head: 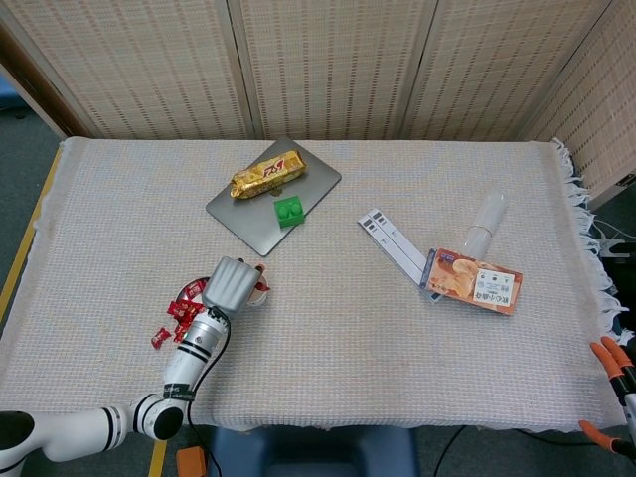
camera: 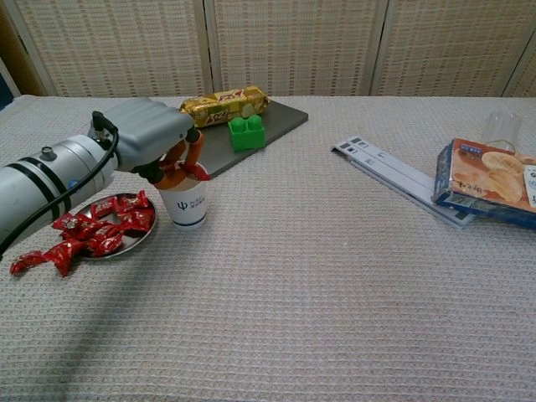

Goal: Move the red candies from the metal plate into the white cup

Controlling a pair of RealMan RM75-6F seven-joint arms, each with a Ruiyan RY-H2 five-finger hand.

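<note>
My left hand (camera: 151, 138) hovers over the white paper cup (camera: 189, 206), and its orange fingertips (camera: 179, 170) pinch a red candy right at the cup's mouth. Left of the cup lies the metal plate (camera: 139, 243) with several red candies (camera: 100, 226) on it. Two more candies (camera: 38, 260) lie on the cloth beside the plate. From the head view, the left hand (head: 232, 282) hides most of the cup (head: 260, 295). My right hand (head: 618, 370) shows only at the lower right edge, off the table, with its fingers apart and nothing in them.
A grey board (camera: 226, 134) behind the cup carries a gold snack bar (camera: 222, 106) and a green block (camera: 246, 132). On the right lie a white strip (camera: 402, 177), a biscuit box (camera: 490, 180) and a clear plastic cup (camera: 502, 127).
</note>
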